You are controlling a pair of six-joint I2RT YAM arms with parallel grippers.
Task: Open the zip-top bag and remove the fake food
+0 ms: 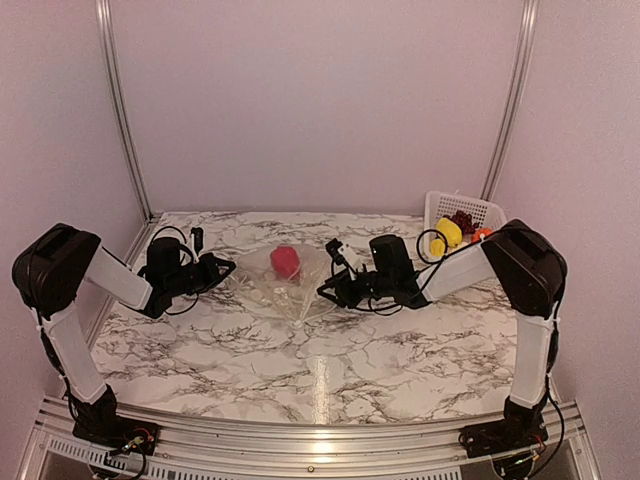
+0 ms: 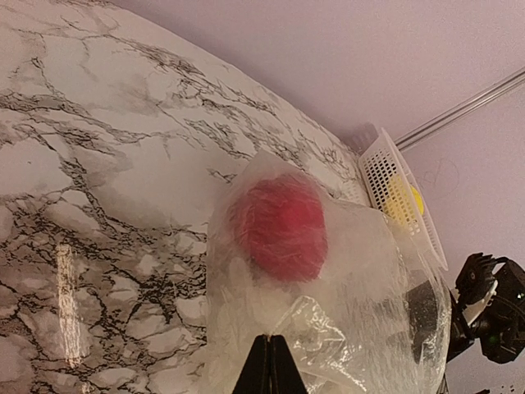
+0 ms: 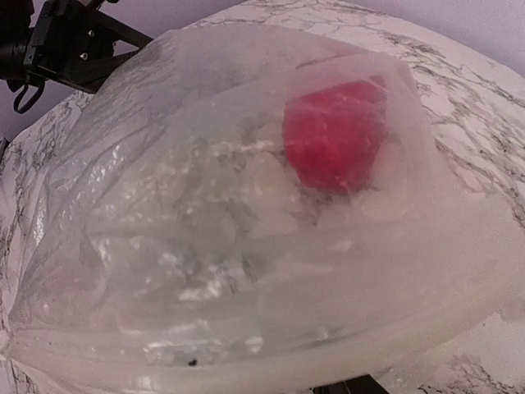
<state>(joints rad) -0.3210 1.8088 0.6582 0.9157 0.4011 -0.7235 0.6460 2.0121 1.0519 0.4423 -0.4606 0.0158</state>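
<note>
Zip-top bag [image 1: 272,290] pinched by left end effector [image 1: 228,268] and right end effector [image 1: 325,292], facing inward.
</note>
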